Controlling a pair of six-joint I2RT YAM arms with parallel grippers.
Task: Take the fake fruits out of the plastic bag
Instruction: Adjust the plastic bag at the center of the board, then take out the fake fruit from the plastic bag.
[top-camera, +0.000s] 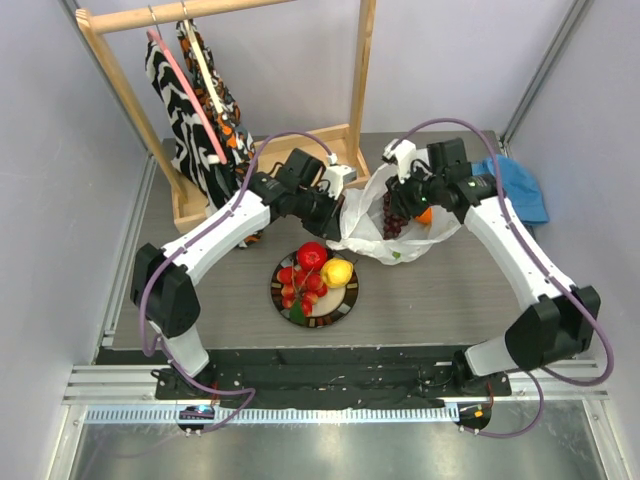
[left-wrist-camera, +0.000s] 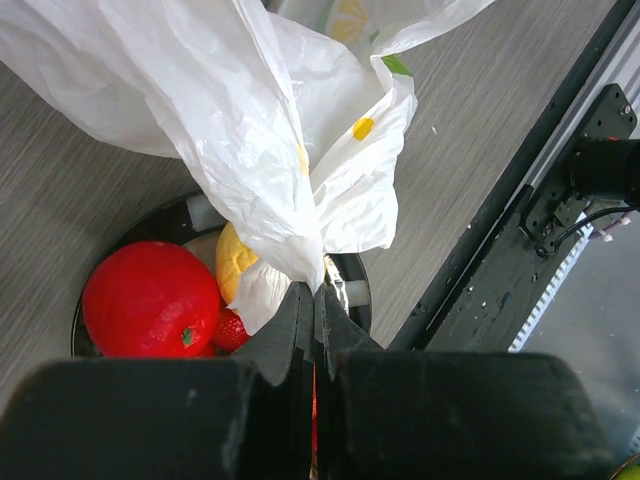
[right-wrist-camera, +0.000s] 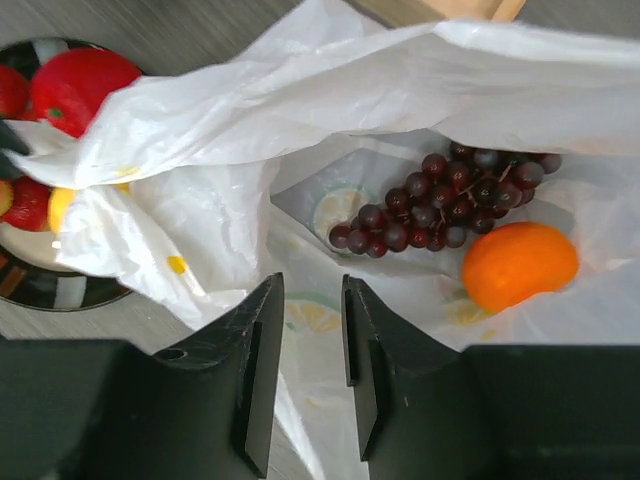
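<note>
So the grey wood-grain counter fills most of the top view; at the upper left of that frame stands a wooden clothes rack with patterned garments hanging off it; the two white arms come up from the bottom edge, the left arm and the right arm, and both bend in toward the middle.

The plastic bag sits at the centre of the top view, just right of middle, crumpled and with its mouth open; a blue hat lies at the right, behind the right arm; below and left of the bag there's a round dark plate, its upper right edge close to the bag.

The left tool is clamped on a bunched fold of the bag, fingers pressed together with the film coming out between them, bottom centre of the left wrist view; the right tool has its fingers a little apart with a narrow gap, at the bag's mouth; can't tell if it touches the film.

Fruit-wise: the red apple is on the plate, at its top edge; the orange is inside the bag, at the right of the right wrist view; the lemon is on the plate just right of the apple; the grape bunch lies in the bag touching the orange's upper left; the red berries cover the plate's left side.
</note>
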